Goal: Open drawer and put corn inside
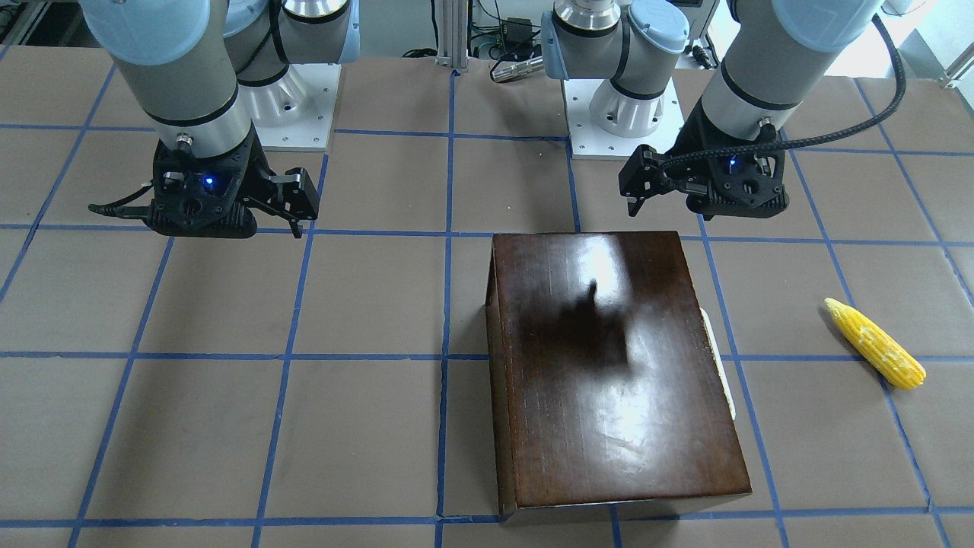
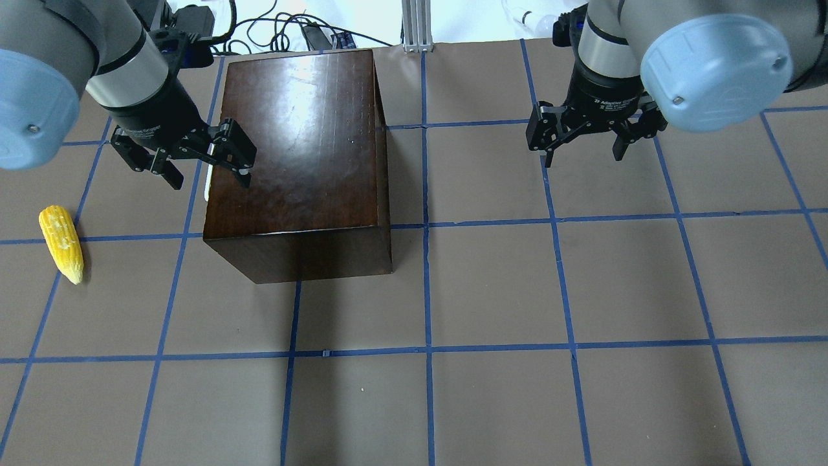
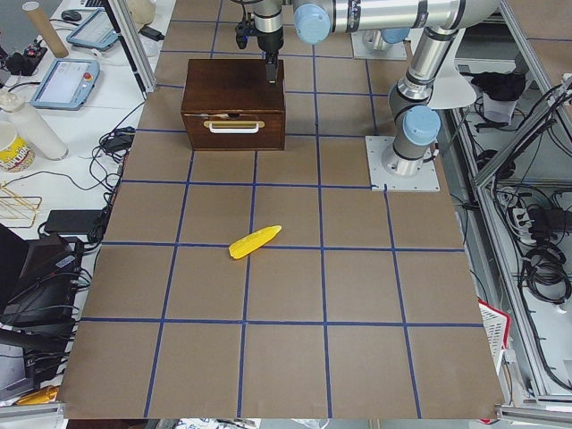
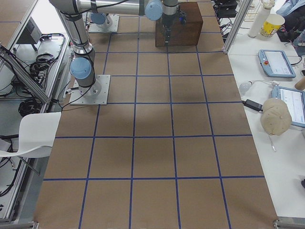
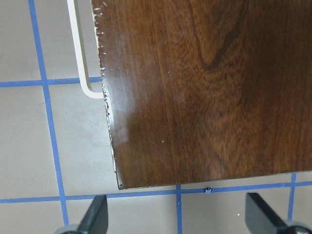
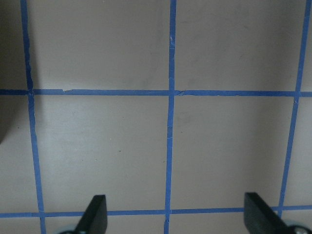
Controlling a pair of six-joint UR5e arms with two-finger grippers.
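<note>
Above the box's handle-side edge: left tool (image 2: 211, 181), jaws spread wide, one finger over the glossy lid, the other out past the edge. Holding nothing, and it looks clear of the wood.

Right tool (image 2: 582, 155): also spread wide and empty, over bare bench (image 2: 517, 291), well apart from the box (image 2: 297, 149) on the side away from the handle.

Drawer (image 3: 268, 134): appears shut, dark front panel flush with the box. A thin white handle (image 5: 77, 48) loops out from it, and the panel edge is chipped pale along its length.

- Judged stiff and sliding; the handle bar is the only purchase, pinched across its thin section.
- The box looks heavy enough but glossy; it may skid when pulled unless braced.

Corn (image 2: 61, 243): on the bench beyond the box's handle side, well apart, level with the box's robot-ward end, pointed tip toward the robot.

- Likely light and rigid. It is round, so it may roll, and its bumpy surface should help the grip.
- Best taken across the thick middle, jaws square to its length; the taper would squeeze out.

Writing: small white print on each tool's collar, too fine to read. No label visible on the box or corn.
</note>
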